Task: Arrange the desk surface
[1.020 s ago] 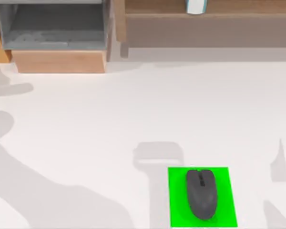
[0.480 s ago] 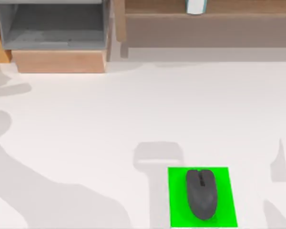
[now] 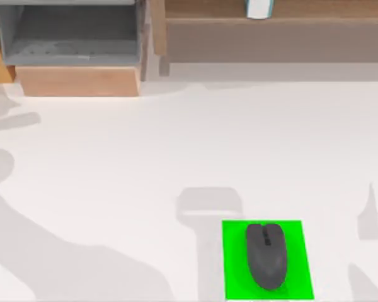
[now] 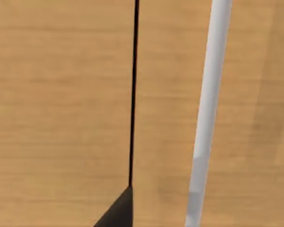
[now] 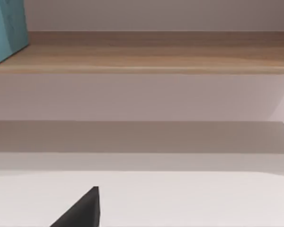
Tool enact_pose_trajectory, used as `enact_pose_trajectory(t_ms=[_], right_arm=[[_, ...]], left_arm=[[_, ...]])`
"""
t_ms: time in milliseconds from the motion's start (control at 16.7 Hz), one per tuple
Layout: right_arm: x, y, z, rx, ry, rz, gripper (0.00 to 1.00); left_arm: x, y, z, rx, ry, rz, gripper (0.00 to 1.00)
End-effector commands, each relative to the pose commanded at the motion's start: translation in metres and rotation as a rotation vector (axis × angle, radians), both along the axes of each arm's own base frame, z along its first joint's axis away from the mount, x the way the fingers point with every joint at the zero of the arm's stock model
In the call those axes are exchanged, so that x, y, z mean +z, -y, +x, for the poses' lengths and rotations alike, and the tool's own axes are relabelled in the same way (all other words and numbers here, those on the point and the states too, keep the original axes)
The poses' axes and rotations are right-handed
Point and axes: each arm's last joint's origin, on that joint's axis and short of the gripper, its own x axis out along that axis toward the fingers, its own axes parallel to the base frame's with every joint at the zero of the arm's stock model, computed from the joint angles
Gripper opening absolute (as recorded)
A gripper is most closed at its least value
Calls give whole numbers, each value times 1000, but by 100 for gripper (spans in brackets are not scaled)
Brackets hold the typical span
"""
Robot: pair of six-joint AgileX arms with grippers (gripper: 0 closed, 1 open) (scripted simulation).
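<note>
The mouse [image 3: 266, 255] sat squarely on the green pad [image 3: 302, 280], so tidying the desk surface [image 3: 113, 163] looked nearly done. That surface ran out ahead of the right gripper [image 5: 80, 212] towards the shelf [image 5: 142, 54]. The left gripper [image 4: 117, 213] faced wood panelling [image 4: 57, 113] close ahead. I could not tell whether either was open or held anything. The drawer [image 3: 75, 38] stood open, so shutting it was likely next, which called for a square, even push.

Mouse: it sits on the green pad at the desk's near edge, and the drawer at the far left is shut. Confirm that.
Not quite. In the top view the drawer stands open, its grey inside showing. The rest holds: the mouse sits on the green pad at the desk's near edge.
</note>
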Motion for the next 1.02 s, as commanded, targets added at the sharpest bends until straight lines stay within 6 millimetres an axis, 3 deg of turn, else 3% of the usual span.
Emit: enact_pose_trajectory(t_ms=[420, 780, 1020], right_arm=[[0, 0, 0, 0, 0, 0, 100], [0, 0, 0, 0, 0, 0, 100], [0, 0, 0, 0, 0, 0, 100]], left_arm=[[-2, 0, -33, -4, -4, -3, 100], [-3, 4, -31, -7, -8, -8, 100], [2, 41, -22, 23, -1, -109, 100]])
